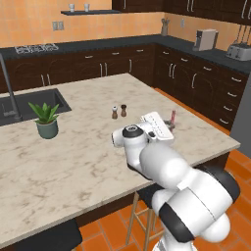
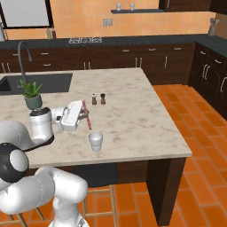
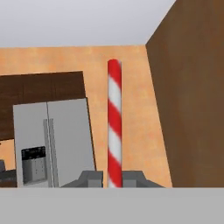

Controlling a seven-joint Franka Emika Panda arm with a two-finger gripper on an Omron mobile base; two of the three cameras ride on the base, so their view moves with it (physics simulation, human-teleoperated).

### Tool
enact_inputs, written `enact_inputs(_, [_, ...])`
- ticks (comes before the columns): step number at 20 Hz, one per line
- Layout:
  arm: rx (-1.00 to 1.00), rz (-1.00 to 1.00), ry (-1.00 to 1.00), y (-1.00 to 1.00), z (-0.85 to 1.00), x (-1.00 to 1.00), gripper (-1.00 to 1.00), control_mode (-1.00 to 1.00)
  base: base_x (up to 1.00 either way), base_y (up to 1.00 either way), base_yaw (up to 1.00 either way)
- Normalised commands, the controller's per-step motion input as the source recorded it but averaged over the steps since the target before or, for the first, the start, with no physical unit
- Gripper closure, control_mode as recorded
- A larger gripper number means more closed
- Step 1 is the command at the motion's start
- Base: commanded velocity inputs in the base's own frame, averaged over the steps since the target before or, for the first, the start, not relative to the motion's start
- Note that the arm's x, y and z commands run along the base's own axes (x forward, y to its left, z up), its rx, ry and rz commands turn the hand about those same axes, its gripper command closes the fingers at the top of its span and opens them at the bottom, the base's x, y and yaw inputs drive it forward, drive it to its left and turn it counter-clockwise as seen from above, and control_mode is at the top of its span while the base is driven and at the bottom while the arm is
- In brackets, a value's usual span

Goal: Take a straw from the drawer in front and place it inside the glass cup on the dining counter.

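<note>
The gripper (image 2: 85, 119) is clamping the straw (image 2: 87, 116) shut-tight above the glass cup (image 2: 95, 141); advise tilting it vertical, centring over the rim before releasing.

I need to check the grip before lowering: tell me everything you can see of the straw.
The straw is a thin, straight stick with red and white candy stripes. Its base sits pinched between the two dark fingertips of the shut gripper, and it stands across the gripper's axis. In the right base view it slants above the dining counter, its lower end just over and behind the glass cup, apparently not yet inside. Nothing else touches it.
</note>
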Motion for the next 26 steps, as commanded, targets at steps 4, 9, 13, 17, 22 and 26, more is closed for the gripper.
enact_inputs(4, [0.0,0.0,0.04,0.0,-0.14,0.0,1.0,-1.0,0.0,0.0,0.0])
enact_inputs(9, [0.0,0.0,0.09,0.0,-0.29,0.0,1.0,-1.0,0.0,0.0,0.0])
enact_inputs(13, [0.0,0.0,0.03,0.0,-0.27,0.02,1.0,-1.0,0.0,0.0,0.0])
enact_inputs(17, [0.0,0.0,0.02,0.0,-0.13,0.19,1.0,-1.0,0.0,0.0,0.0])
enact_inputs(22, [0.0,0.0,0.02,0.0,-0.1,0.3,1.0,-1.0,0.0,0.0,0.0])
enact_inputs(26, [0.0,0.0,0.02,0.0,-0.29,0.06,1.0,-1.0,0.0,0.0,0.0])
